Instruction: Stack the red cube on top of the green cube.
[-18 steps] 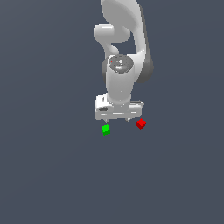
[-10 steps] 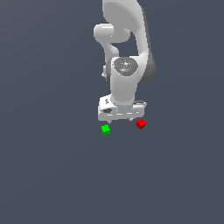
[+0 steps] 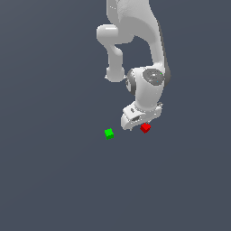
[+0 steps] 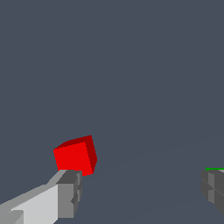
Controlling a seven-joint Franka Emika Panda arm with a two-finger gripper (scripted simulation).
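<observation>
the white panda arm [image 3: 144, 58] reaches down from the top of the exterior view over a plain dark grey surface [image 3: 54, 180] whose edges and corners lie outside both pictures, so nothing here can be placed against them. the gripper [image 3: 135, 124] hangs low over the surface, its white body tilted, with the red cube [image 3: 145, 128] just beside it on the exterior view's right, partly tucked under the gripper's lower edge. the green cube [image 3: 108, 133] sits apart from the red one, toward the exterior view's left and slightly nearer the bottom of that view, with bare grey surface between them. in the wrist view the gripper [image 4: 140, 188] shows its two fingers spread wide apart, released and grasping nothing: one grey finger pad [image 4: 69, 192] on its white finger lies right by the red cube [image 4: 75, 155], the cube standing just beyond the tip of that pad rather than between the two fingers, and whether pad and cube touch cannot be told. the other finger pad [image 4: 213, 187] shows at the picture's edge, and a thin strip of the green cube [image 4: 214, 169] peeps out just behind its tip. the red cube looks turned at an angle to the fingers, showing a bright face and a darker side.
</observation>
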